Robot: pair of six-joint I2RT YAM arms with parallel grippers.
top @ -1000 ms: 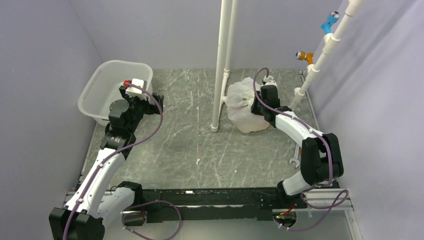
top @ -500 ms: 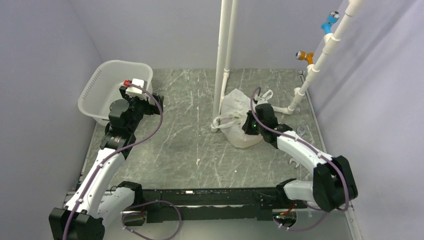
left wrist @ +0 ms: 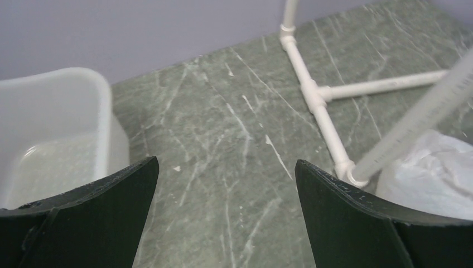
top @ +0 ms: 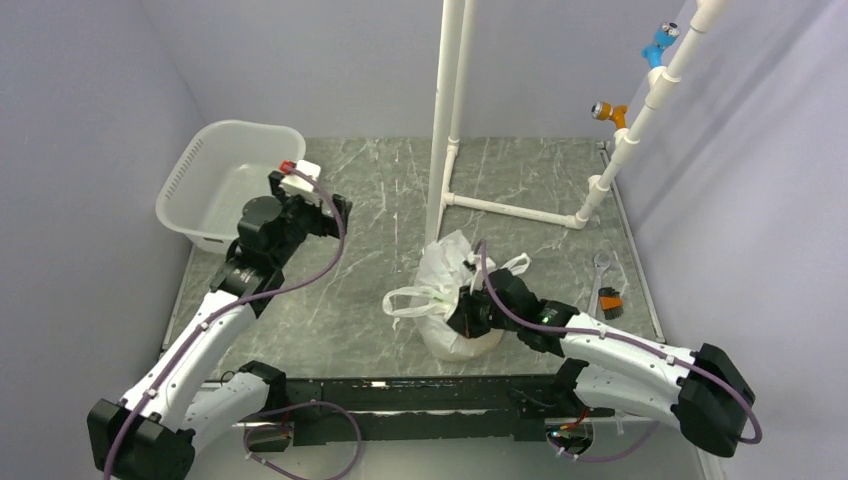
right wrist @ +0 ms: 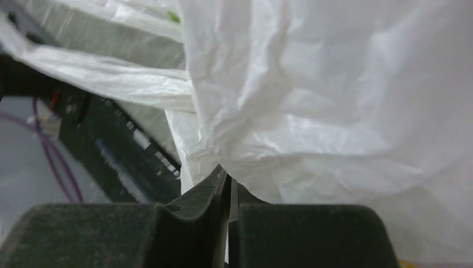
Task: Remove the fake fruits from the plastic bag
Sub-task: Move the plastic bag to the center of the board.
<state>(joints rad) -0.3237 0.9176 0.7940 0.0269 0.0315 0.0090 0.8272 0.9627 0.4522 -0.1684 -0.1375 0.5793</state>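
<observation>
The plastic bag point(top: 445, 300) is a crinkly white lump near the table's front edge, one handle splayed to the left, the other to the back right. My right gripper point(top: 464, 318) is shut on a fold of the bag's side; in the right wrist view the jaws pinch thin white film point(right wrist: 312, 111) between them. A corner of the bag also shows in the left wrist view point(left wrist: 429, 173). My left gripper point(top: 335, 212) hovers open and empty over the table right of the tub, well apart from the bag. The fake fruits are hidden; none shows in any view.
A rigid white perforated tub point(top: 215, 180) stands at the back left. A white pipe frame point(top: 445, 120) rises mid-table, with a floor bar point(top: 510, 210) running right to a slanted pipe point(top: 650, 100). A small tool point(top: 607, 300) lies at the right edge.
My right gripper has dragged the bag from the back, beside the pipe's foot, to the front of the table. My left gripper has shifted right, away from the tub.
</observation>
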